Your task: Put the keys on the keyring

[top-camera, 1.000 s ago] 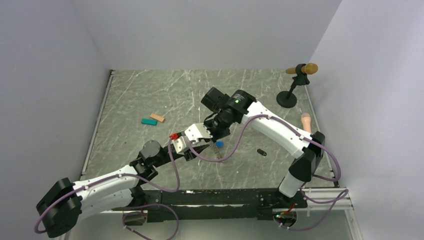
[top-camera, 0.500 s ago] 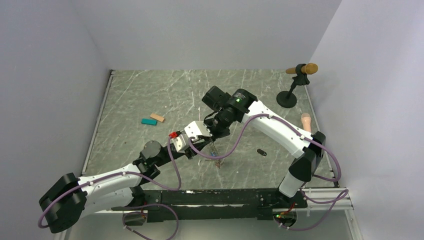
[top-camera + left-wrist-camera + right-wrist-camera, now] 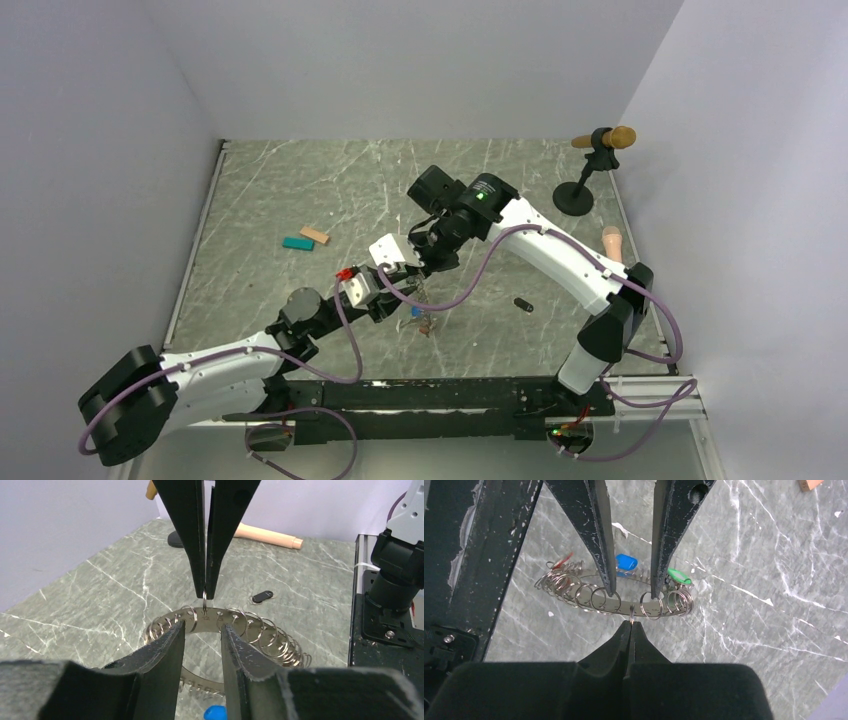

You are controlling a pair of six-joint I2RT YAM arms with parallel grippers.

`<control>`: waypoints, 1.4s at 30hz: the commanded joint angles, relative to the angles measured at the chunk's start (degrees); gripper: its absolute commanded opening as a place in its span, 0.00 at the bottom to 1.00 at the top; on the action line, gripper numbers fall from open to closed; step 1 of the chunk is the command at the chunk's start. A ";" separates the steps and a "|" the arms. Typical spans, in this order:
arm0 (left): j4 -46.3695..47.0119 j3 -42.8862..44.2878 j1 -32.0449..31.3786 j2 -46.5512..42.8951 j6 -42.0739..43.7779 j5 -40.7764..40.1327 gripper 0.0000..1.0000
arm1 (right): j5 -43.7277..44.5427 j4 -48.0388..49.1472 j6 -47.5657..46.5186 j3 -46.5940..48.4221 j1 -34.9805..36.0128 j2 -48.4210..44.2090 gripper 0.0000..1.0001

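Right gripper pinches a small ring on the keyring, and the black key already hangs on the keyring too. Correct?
No. The black key lies loose on the table, apart from the keyring, as the left wrist view shows. The right gripper does pinch a small ring.

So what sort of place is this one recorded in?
Probably a robotics lab test cell: plain white walls box in a marble-patterned tabletop, with the left arm and right arm bolted to a rail at its near edge.
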 commanded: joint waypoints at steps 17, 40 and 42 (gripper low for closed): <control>3.98 1.76 -0.25 -0.40 -1.66 1.89 0.28 | -5.50 1.41 1.07 2.70 -0.27 -0.31 0.00; 3.30 2.64 -0.23 -1.39 -3.74 1.96 0.25 | -6.43 1.61 1.55 2.71 -0.54 0.07 0.00; 3.40 2.20 -0.26 -1.82 -3.83 1.06 0.29 | -6.30 1.65 1.63 2.70 -0.77 -0.04 0.00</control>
